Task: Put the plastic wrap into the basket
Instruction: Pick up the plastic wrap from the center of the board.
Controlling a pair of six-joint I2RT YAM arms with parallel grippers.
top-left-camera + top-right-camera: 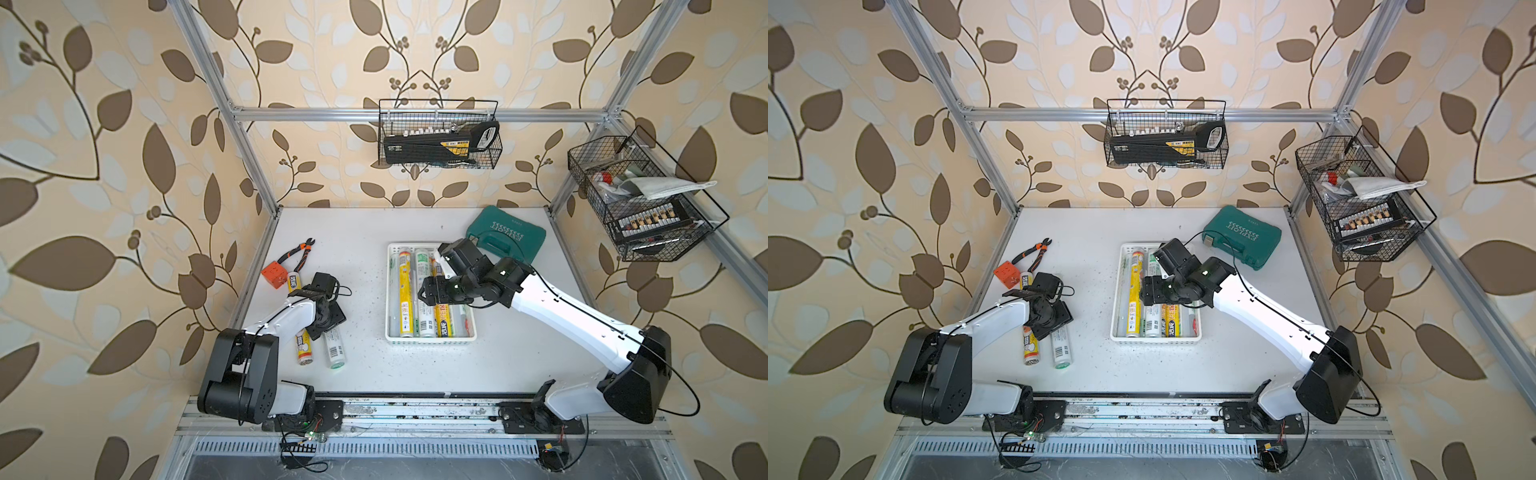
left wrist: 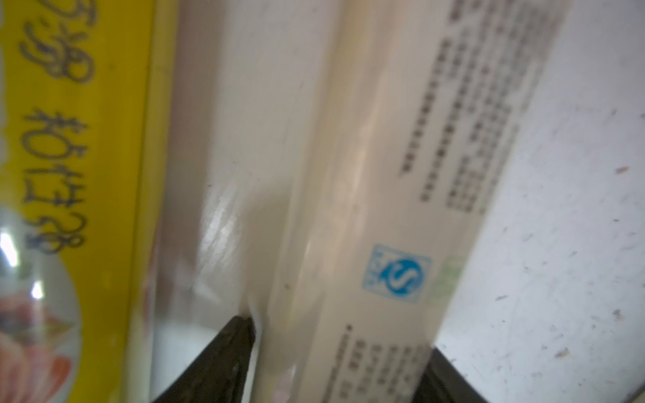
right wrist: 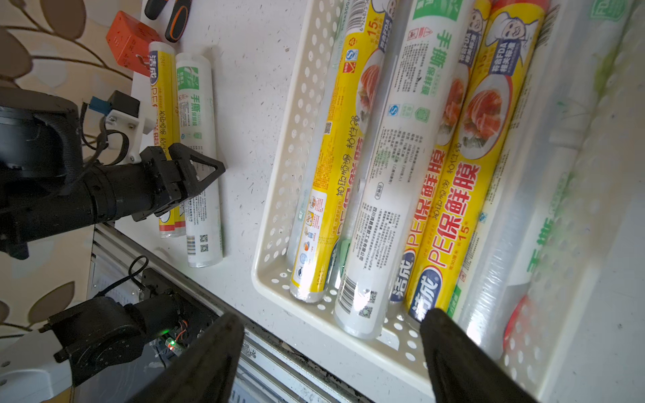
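Observation:
The white basket (image 1: 391,291) (image 1: 1116,299) (image 3: 279,195) sits mid-table and holds several plastic wrap rolls, yellow-labelled and white with green print. Two more rolls lie on the table at the left: a yellow one (image 1: 303,348) (image 3: 161,87) and a white one (image 1: 335,351) (image 1: 1061,351) (image 2: 377,174) (image 3: 199,122). My left gripper (image 1: 321,328) (image 2: 342,335) (image 3: 206,171) is down over the white roll's middle, open, with a finger on each side; the roll rests on the table. My right gripper (image 1: 424,293) (image 3: 330,315) hovers open above the basket, with nothing between its fingers.
A teal tool case (image 1: 505,237) lies behind the basket at the right. Orange-handled pliers (image 1: 299,253) and an orange cube (image 1: 274,274) lie at the far left beside the yellow roll. Black wire baskets hang on the back wall (image 1: 438,137) and the right wall (image 1: 640,203).

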